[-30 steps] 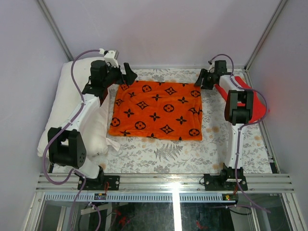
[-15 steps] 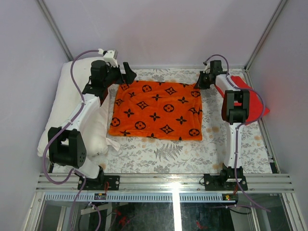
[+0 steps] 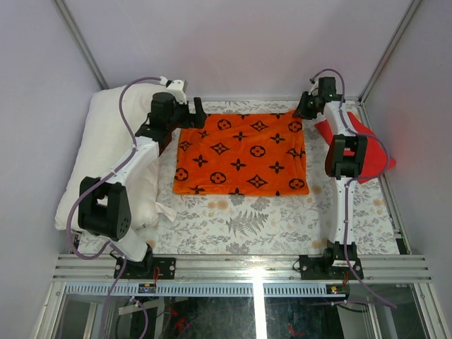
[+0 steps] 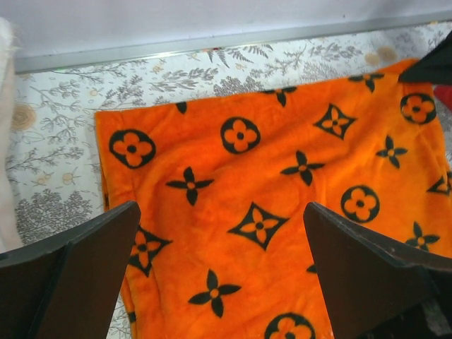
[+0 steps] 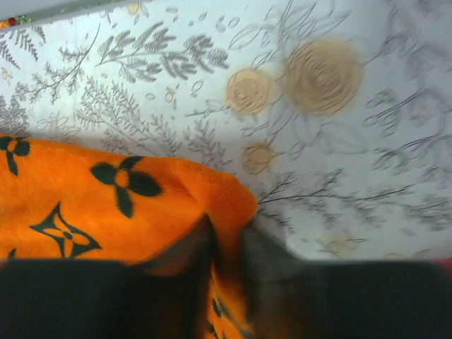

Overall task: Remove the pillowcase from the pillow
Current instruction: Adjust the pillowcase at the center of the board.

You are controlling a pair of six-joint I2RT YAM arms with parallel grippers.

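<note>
I see the pillowcase [image 3: 242, 152] spread flat on the floral desk [image 3: 247, 222], its far edge near the back rail [image 3: 247, 99]. The pillow [image 3: 106, 141] lies outside it along the left wall, a strip of desk between them, with my left arm across its inner side. A red cloth [image 3: 367, 145] sits at the desk's right edge under my right arm, just beside the pillowcase's far right corner. The right fingers [image 3: 305, 107] are starting to open on that corner. The left fingers [image 3: 198, 111] stand spread wide over the far left corner, gripping nothing. Bare desk shows in front of the pillowcase's near edge.
</note>
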